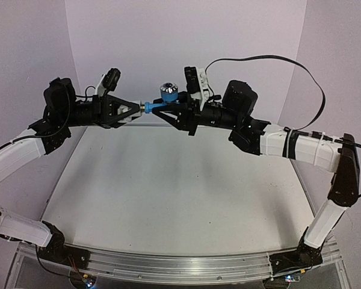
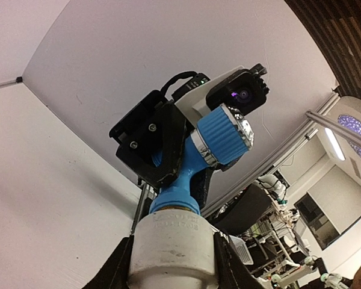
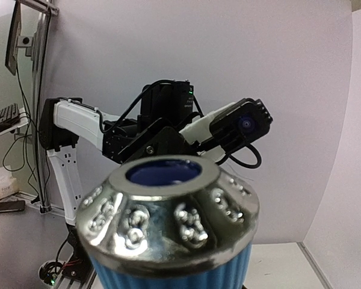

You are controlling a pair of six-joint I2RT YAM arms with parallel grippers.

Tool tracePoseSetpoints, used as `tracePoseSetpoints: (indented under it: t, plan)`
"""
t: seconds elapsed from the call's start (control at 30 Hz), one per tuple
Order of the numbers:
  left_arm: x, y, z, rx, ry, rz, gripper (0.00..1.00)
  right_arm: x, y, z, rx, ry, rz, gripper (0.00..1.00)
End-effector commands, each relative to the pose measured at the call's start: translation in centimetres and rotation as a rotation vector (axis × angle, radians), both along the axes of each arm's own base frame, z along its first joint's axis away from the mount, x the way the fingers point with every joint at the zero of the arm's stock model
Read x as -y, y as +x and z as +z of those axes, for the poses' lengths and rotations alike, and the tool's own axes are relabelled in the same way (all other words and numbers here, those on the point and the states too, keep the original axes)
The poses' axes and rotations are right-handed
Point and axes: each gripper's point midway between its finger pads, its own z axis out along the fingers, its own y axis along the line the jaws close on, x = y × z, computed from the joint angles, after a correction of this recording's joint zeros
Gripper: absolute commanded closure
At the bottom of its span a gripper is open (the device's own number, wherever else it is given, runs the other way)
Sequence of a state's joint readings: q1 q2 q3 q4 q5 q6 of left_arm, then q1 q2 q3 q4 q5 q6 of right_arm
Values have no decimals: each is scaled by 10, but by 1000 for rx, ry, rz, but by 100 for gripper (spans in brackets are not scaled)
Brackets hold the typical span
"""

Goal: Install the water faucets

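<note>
The light-blue water faucet (image 1: 158, 107) is held in the air between both arms, above the far part of the table, its silvery knob (image 1: 168, 91) pointing up. My right gripper (image 1: 172, 112) is shut on the faucet's body. My left gripper (image 1: 134, 109) is shut on a white cylindrical fitting (image 1: 142, 108). In the left wrist view the faucet's (image 2: 189, 171) round end sits in the mouth of the fitting (image 2: 171, 247), with a brass ring showing at the joint. The knob (image 3: 168, 211) fills the right wrist view and hides that gripper's fingers.
The white table top (image 1: 168, 186) lies well below both grippers. Pale backdrop walls (image 1: 138, 36) stand at the back and sides. The right arm's black cable (image 1: 277, 60) loops above it. An aluminium rail (image 1: 180, 265) runs along the near edge.
</note>
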State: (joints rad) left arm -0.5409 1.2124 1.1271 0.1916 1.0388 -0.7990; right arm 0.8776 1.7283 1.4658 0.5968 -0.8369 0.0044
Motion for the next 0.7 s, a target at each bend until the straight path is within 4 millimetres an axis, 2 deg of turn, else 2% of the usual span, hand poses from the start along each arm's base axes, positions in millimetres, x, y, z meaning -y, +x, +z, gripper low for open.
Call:
tracePoseSetpoints:
  t: [0.0,0.2,0.47,0.67]
  plan:
    - [22,-1,-11,75,42,-24,100,-32,-17,-8,-132,-23,65,100]
    - [23,1,-10,179,46,-19,100,-36,-18,-13,-192,-34,103,100]
    - [23,8,-19,326,109,21,100,-40,-21,-12,-284,-51,159,100]
    - [22,10,-12,503,108,39,100,-42,-26,-12,-338,-65,208,100]
